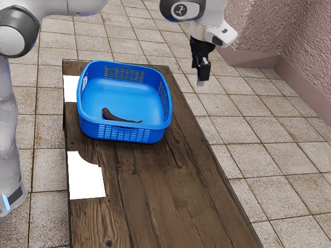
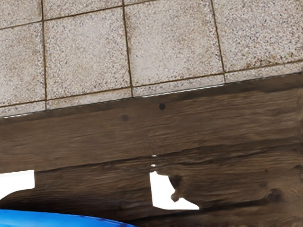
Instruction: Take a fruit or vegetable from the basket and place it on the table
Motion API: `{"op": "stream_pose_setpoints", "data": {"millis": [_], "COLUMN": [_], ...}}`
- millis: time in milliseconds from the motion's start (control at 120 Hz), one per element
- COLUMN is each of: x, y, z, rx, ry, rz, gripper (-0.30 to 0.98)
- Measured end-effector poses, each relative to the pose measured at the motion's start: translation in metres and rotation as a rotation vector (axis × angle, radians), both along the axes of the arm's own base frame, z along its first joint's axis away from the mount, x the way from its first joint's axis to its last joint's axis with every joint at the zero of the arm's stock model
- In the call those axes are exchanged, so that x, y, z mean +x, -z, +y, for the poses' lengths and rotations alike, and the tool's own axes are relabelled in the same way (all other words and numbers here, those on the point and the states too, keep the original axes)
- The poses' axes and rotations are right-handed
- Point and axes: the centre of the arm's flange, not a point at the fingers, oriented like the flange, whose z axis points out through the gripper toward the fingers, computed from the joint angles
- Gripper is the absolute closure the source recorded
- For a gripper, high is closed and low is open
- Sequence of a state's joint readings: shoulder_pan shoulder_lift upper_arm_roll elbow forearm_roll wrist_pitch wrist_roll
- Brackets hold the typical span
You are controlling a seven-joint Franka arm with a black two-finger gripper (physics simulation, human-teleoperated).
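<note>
Basket work has yet to yield anything: the dark, curved vegetable (image 1: 108, 114), perhaps an aubergine, lies inside the blue basket (image 1: 168, 121), near the wall closest to the exterior camera, its thin end trailing along that side. Nothing from the basket lies on the open wood. The gripper (image 1: 200, 82) hangs raised and well apart from the basket, toward the exterior view's right. Whether its jaws are parted or closed cannot be told, but the vegetable is not between them. The whole task seems to remain: reach back over the basket, descend inside the rim, grasp, lift clear and set down on the table. The slim, low shape close to the wall may leave little room for the grasp.

The table (image 1: 155, 196) is of dark, worn planks with knots and long seams, its bare stretch beside the basket offering ample space. Stark white patches (image 1: 87, 182) interrupt the wood. Around it spreads a floor of speckled beige tiles (image 1: 51, 36), meeting a rough, pinkish wall (image 1: 269, 26).
</note>
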State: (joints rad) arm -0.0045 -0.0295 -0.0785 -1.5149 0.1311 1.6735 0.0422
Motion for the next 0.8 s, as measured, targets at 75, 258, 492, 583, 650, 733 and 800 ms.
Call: {"op": "stream_pose_setpoints", "data": {"millis": [75,258,492,583,650,733,800], "x": [0.003,-0.001,-0.051,-0.076,-0.090,-0.099,-0.107], "y": [0.004,0.005,0.090,0.116,0.128,0.145,0.164], "z": [0.003,0.014,0.056,0.073,0.075,0.077,0.078], "rx": [-0.017,-0.079,-0.081,-0.075,-0.056,-0.025,-0.007], "ry": [-0.007,-0.059,-0.156,-0.185,-0.183,-0.164,-0.146], "rz": [0.013,0.054,0.205,0.232,0.237,0.256,0.285], "gripper": [0.00,0.00,0.00,0.00,0.00,0.00,0.00]}}
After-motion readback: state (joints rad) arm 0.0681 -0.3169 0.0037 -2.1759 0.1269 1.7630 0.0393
